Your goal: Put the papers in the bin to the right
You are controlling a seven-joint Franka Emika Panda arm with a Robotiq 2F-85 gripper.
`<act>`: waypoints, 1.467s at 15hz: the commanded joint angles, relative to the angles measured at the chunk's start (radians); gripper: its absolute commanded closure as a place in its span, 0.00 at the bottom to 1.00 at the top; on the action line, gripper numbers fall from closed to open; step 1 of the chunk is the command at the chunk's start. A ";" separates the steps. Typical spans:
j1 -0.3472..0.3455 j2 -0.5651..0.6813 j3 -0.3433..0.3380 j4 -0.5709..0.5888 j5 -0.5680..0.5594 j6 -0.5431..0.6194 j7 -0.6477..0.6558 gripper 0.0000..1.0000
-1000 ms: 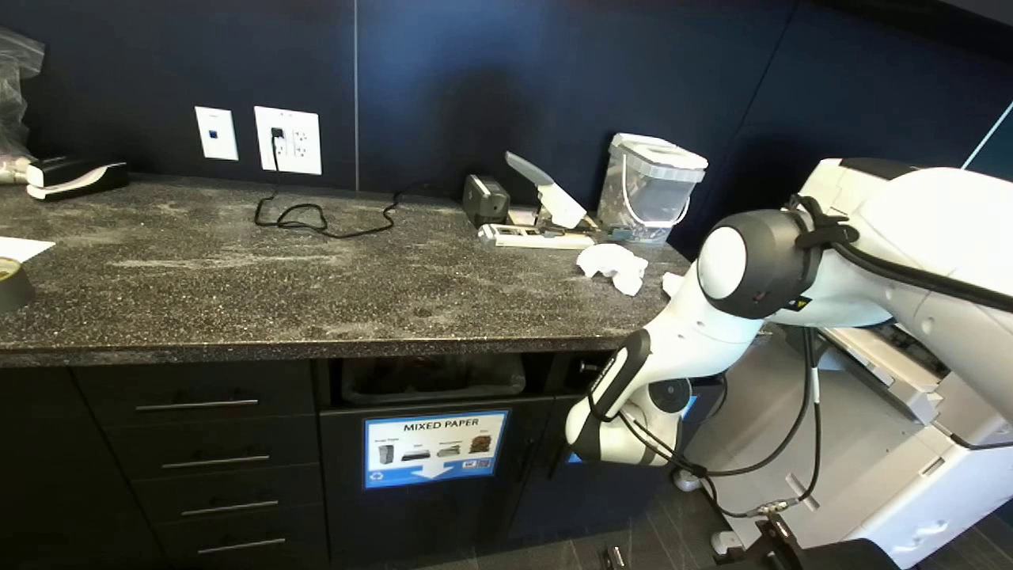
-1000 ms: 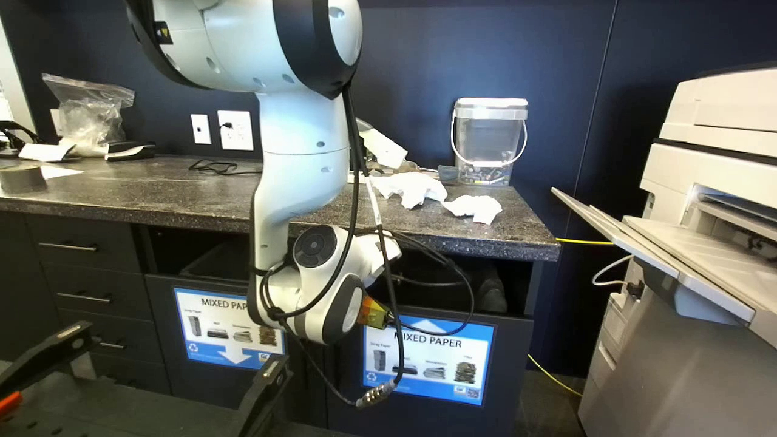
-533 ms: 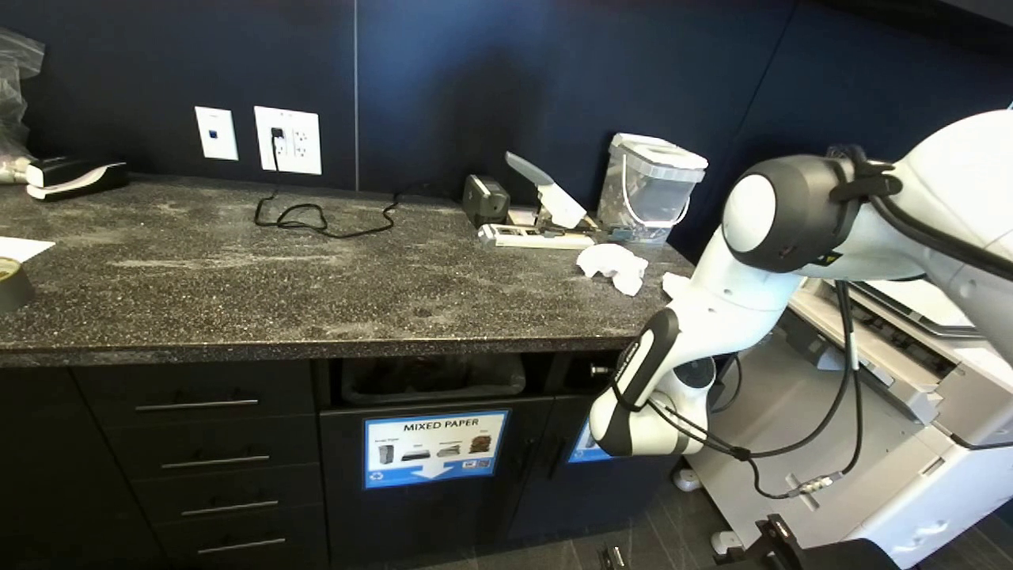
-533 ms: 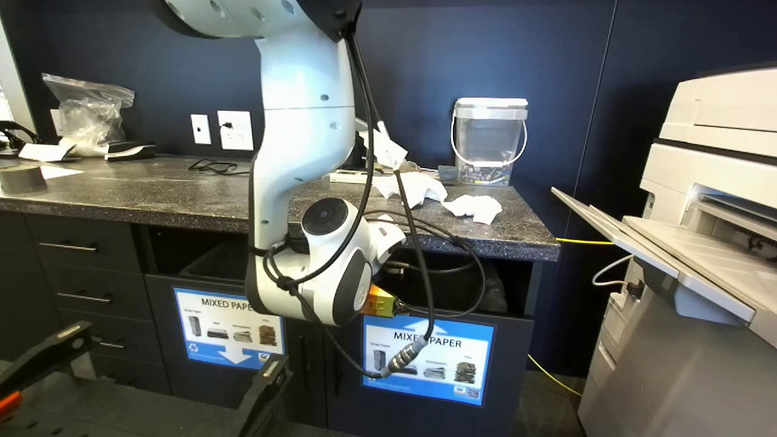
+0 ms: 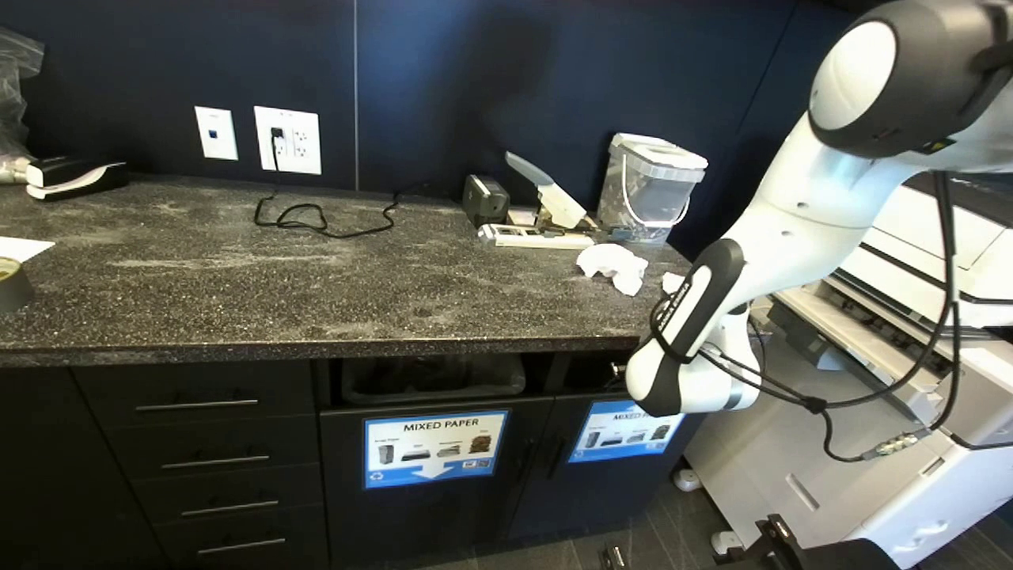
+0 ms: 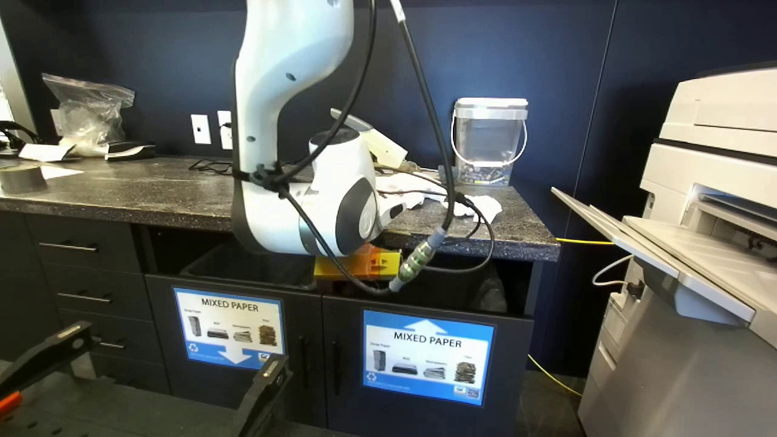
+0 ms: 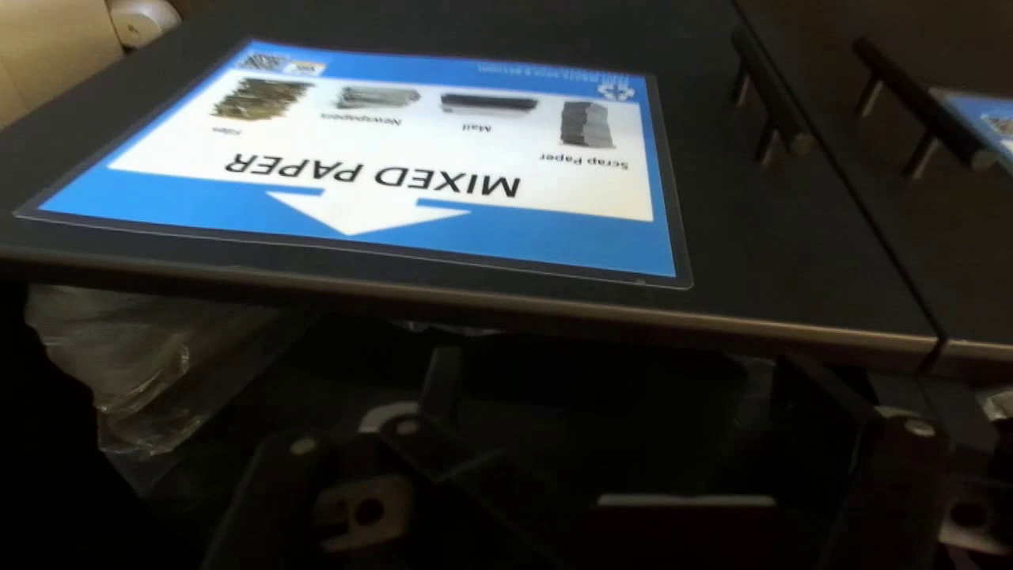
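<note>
The fingers [image 7: 441, 388] stand spread well apart at the mouth of the right bin [image 6: 493, 292], above its sign [image 6: 428, 358]; whether they dip inside, I cannot tell. Two crumpled papers [image 5: 611, 260] lie on the counter [image 5: 443, 301] in both exterior views, near the bucket [image 5: 653, 190]. In an exterior view, the arm [image 5: 799, 214] covers part of the right-hand paper [image 5: 673, 281].

- Left paper [image 5: 613, 265]: white, crumpled, humped, sat on the counter [image 5: 380, 285].
- Right paper [image 6: 489, 205]: also white, crumpled, lay near the first, not touching, closer to the counter's right end.
- Right-hand bin [image 6: 493, 292]: dark, plastic-lined, sat below that end; inside was too dark to read.
</note>
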 commanded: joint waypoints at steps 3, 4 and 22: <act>0.125 -0.353 -0.135 -0.215 -0.013 -0.296 -0.099 0.00; 0.144 -0.407 -0.161 -0.224 -0.026 -0.350 -0.113 0.00; 0.009 -0.405 0.014 0.229 0.113 -0.528 0.042 0.00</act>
